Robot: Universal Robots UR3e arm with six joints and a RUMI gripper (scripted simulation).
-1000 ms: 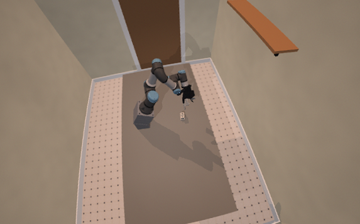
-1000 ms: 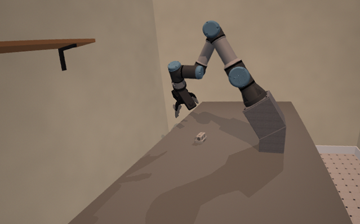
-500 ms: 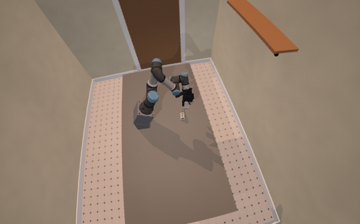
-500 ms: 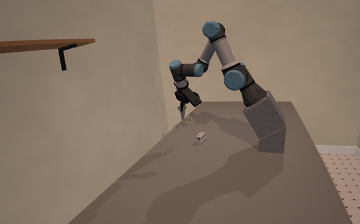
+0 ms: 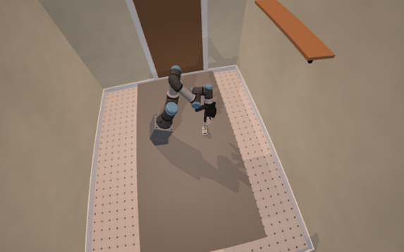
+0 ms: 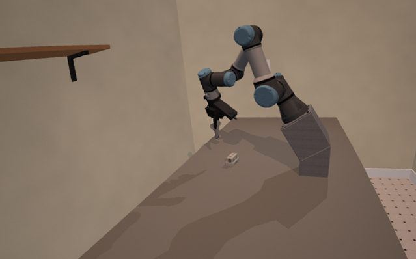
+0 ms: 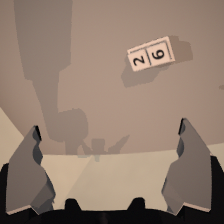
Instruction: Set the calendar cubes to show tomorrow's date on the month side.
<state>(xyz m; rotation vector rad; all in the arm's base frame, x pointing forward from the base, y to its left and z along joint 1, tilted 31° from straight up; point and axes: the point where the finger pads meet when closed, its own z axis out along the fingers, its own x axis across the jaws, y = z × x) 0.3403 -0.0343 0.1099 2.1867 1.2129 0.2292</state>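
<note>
The small pale calendar lies on the table, with its tray [image 6: 233, 164] under two cubes side by side. In the wrist view the left cube [image 7: 139, 60] shows a 2 turned sideways. The right cube [image 7: 159, 54] shows a 6 or 9 on its top face, also turned. In the exterior view a side face of one cube [image 6: 230, 160] shows what looks like a 0. The month's name and the date on that side cannot be read. My gripper [image 7: 108, 123] [image 6: 216, 133] is open and empty, above the table and off to one side of the calendar.
The calendar stands on the brown table [image 5: 194, 212] [image 6: 200, 198], near the arm's grey base block [image 5: 161, 135] [image 6: 310, 140]. A wall stands close along the table's side beyond the gripper. An orange shelf [image 5: 294, 29] [image 6: 36, 52] is mounted high on that wall. Arm shadows fall across the table.
</note>
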